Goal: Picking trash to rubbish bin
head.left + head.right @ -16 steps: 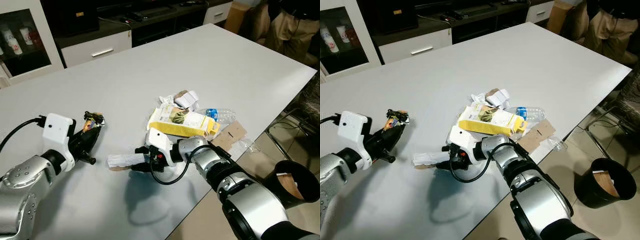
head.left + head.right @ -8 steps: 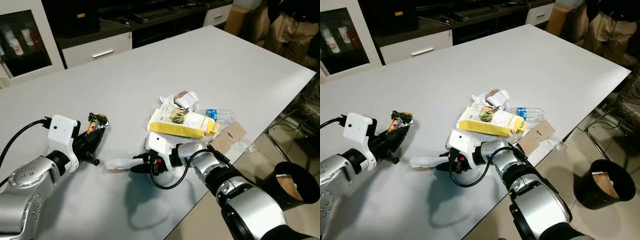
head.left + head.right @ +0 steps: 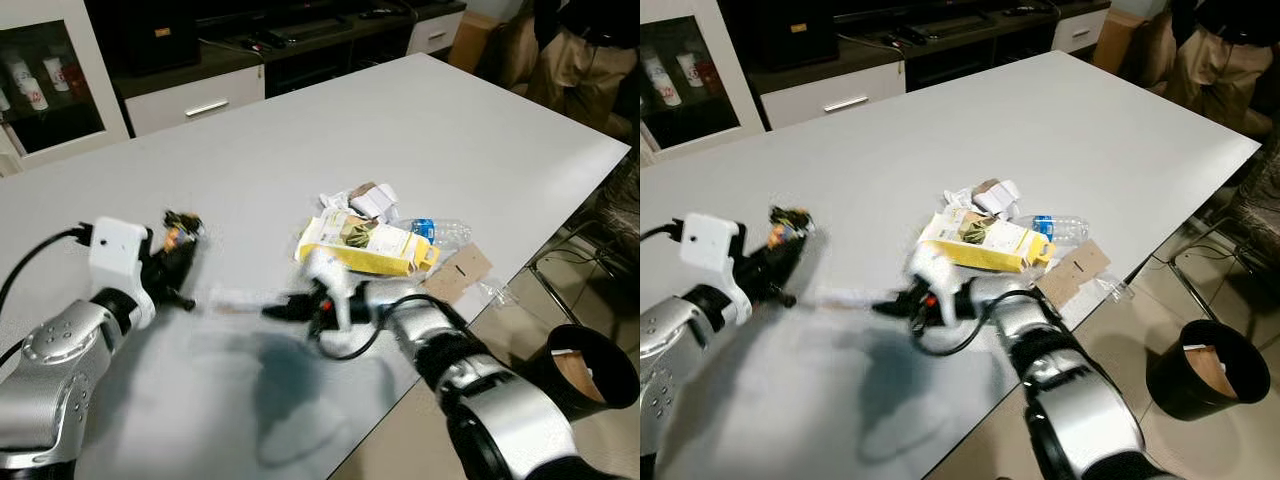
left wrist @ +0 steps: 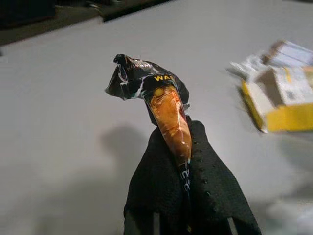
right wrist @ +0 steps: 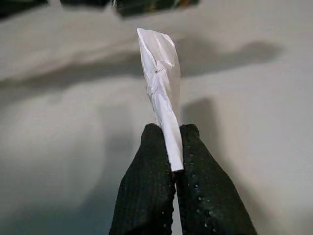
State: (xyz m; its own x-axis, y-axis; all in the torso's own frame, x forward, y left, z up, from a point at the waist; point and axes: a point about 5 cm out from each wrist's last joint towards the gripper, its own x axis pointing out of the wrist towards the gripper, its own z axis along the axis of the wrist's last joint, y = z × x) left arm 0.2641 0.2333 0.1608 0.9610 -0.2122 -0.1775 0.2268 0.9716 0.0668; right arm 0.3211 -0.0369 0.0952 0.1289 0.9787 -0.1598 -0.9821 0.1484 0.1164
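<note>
White crumpled paper [image 5: 160,78] is pinched by the right gripper [image 5: 172,161] near the yellow carton [image 3: 370,244]; farther away, the left gripper [image 4: 183,161] clamps an orange-black wrapper [image 4: 156,95].

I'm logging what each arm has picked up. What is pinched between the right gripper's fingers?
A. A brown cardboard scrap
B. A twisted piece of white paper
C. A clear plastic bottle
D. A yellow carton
B: the right wrist view shows the right gripper shut on a twisted piece of white paper, held above the table.
</note>
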